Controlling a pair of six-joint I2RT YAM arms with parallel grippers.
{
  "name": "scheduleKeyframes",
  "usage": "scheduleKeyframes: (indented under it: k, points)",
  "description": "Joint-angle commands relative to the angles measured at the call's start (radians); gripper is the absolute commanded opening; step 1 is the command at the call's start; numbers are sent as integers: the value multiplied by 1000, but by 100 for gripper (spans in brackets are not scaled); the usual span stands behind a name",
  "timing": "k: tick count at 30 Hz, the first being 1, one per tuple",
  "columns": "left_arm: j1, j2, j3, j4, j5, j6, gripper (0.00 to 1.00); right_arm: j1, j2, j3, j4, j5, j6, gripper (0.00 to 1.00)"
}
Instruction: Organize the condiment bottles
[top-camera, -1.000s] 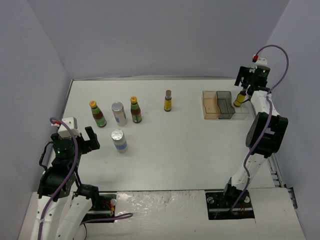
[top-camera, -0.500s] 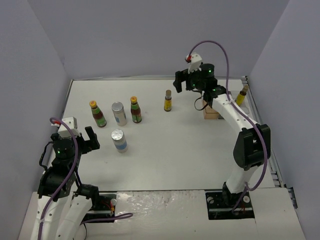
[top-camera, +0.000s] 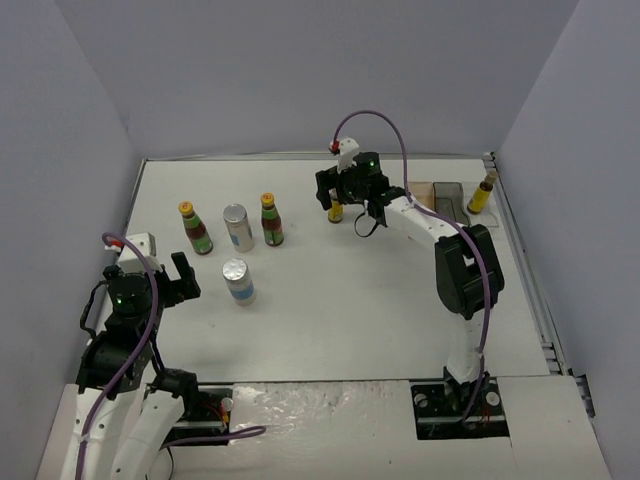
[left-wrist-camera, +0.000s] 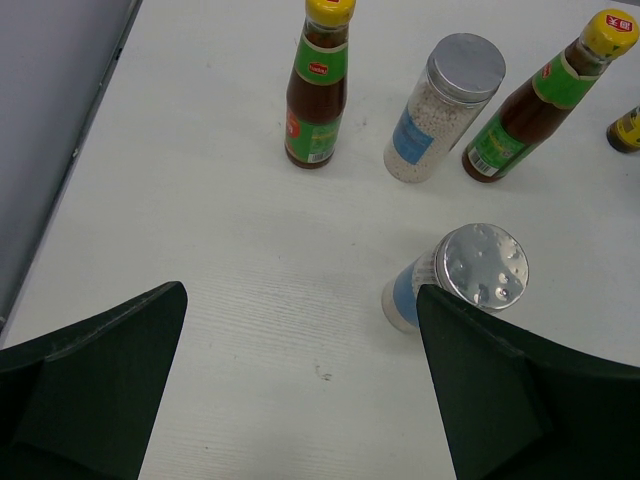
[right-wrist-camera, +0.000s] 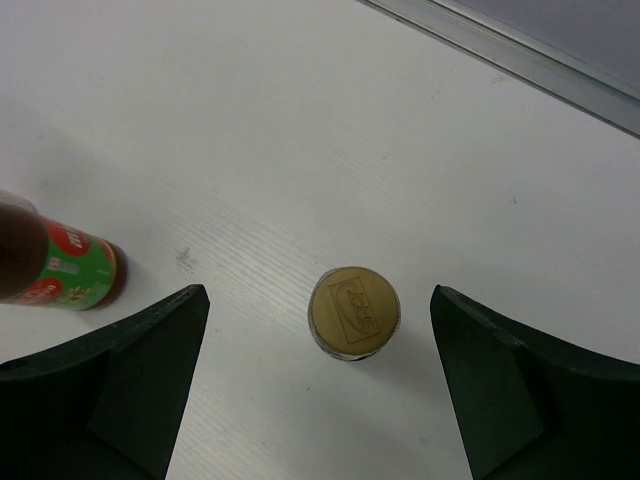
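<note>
Item: small yellow-labelled bottle (right-wrist-camera: 353, 312), upright at mid-table, near a dark sauce bottle (right-wrist-camera: 60, 265). Right gripper (right-wrist-camera: 318, 320): wide open, empty, poised above. Centre it between your jaws, descend straight, then close.

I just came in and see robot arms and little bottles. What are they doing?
The robot is tidying up. Its right gripper hovers open over a small yellow bottle at the back of the table, not gripping it yet. The left gripper hangs open near the dark bottles and silver-topped jars. A second yellow bottle stands in the clear bin on the right.
</note>
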Motion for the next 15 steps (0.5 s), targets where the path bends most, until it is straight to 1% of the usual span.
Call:
scheduleKeyframes:
  k: [1, 3, 6, 8, 9, 15]
  points:
    - [7, 30, 29, 57, -4, 12, 97, -7, 14, 28, 112, 35, 7, 79]
    - [7, 31, 29, 57, -4, 12, 97, -9, 32, 28, 114, 36, 7, 69]
    - [7, 32, 29, 56, -4, 12, 97, -10, 57, 32, 126, 38, 4, 61]
    - [5, 35, 29, 54, -4, 12, 97, -10, 63, 32, 134, 40, 6, 53]
    - [5, 35, 29, 54, -4, 12, 97, -12, 65, 32, 139, 40, 9, 53]
    - [-1, 41, 30, 52, -3, 10, 97, -29, 23, -5, 152, 49, 20, 22]
